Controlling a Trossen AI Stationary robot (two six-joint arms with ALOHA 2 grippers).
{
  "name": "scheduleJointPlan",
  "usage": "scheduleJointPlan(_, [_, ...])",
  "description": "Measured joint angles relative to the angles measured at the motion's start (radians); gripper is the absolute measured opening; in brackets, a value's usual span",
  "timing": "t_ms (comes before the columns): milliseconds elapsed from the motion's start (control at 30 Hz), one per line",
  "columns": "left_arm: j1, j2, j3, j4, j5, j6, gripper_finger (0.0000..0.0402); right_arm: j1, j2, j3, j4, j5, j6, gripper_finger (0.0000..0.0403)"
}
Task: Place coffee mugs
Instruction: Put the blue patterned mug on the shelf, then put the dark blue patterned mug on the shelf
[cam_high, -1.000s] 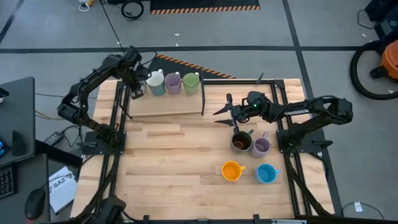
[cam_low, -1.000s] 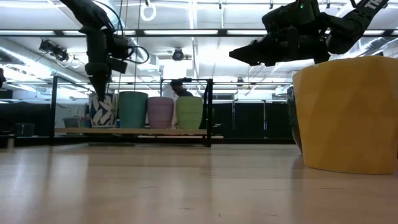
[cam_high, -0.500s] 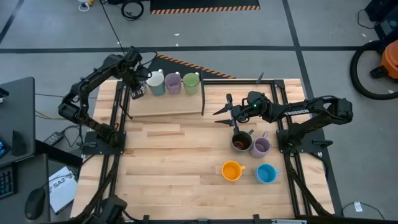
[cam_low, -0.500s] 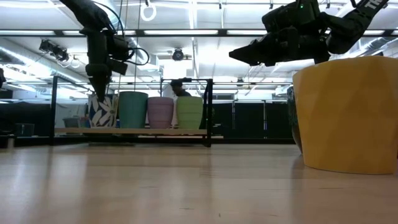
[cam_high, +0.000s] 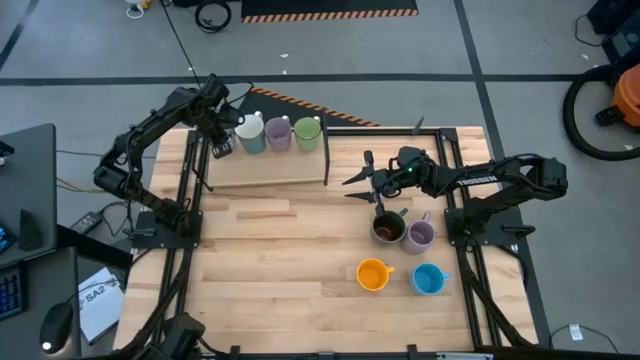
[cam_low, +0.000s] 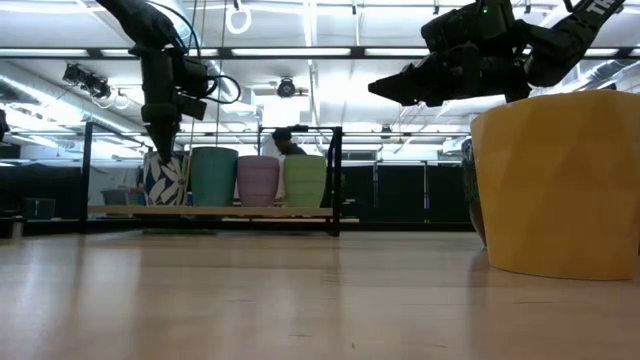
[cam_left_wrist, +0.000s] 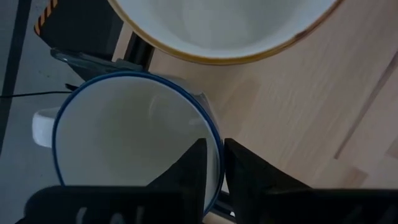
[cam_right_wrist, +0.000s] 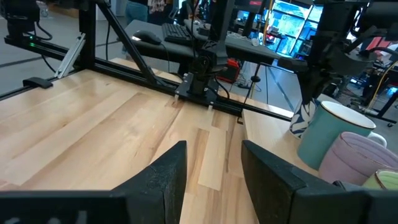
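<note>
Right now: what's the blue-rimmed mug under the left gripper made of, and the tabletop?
Blue-rimmed mug: looks like glazed ceramic, with a smooth white interior, soft sheen and a painted blue rim line. Left gripper straddles its rim. Tabletop: pale wood planks, visible seams and grain, satin finish; probably butcher block.

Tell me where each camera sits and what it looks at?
High: above, straight down on the wooden table and both arms.
Low: at tabletop height, past the orange ceramic mug; arms overhead.
Left wrist: on the left gripper, looking into the blue-rimmed white mug it straddles.
Right wrist: behind the open right gripper, across the table.
Shared: low and right wrist both show the lilac ceramic mug.
</note>
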Motion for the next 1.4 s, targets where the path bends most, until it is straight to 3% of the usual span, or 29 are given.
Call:
scheduleJointPlan(300, [-0.01, 0.0, 0.0, 0.003, -0.002, -0.001, 0.0065, 0.0, 0.0, 0.0, 0.0, 0.0, 0.0, 0.0158])
scheduleJointPlan(700, [-0.047, -0.002, 0.002, 0.0, -0.065, -0.005, 0.0121, 0.0, 0.0, 0.0, 0.0, 0.0, 0.0, 0.0158])
scheduleJointPlan(1000, [-0.079, -0.04, 0.088, -0.047, -0.062, -0.034, 0.0121, 0.0, 0.0, 0.0, 0.0, 0.0, 0.0, 0.0158])
scheduleJointPlan(1233, [-0.199, -0.098, 0.14, -0.097, 0.018, -0.028, 0.0121, -0.005, 0.0, 0.0, -0.018, 0.022, -0.002, 0.0158])
scheduleJointPlan(1400, [-0.339, -0.141, 0.14, -0.088, 0.067, -0.102, 0.0121, -0.006, 0.0, 0.0, -0.06, 0.176, -0.001, 0.0158])
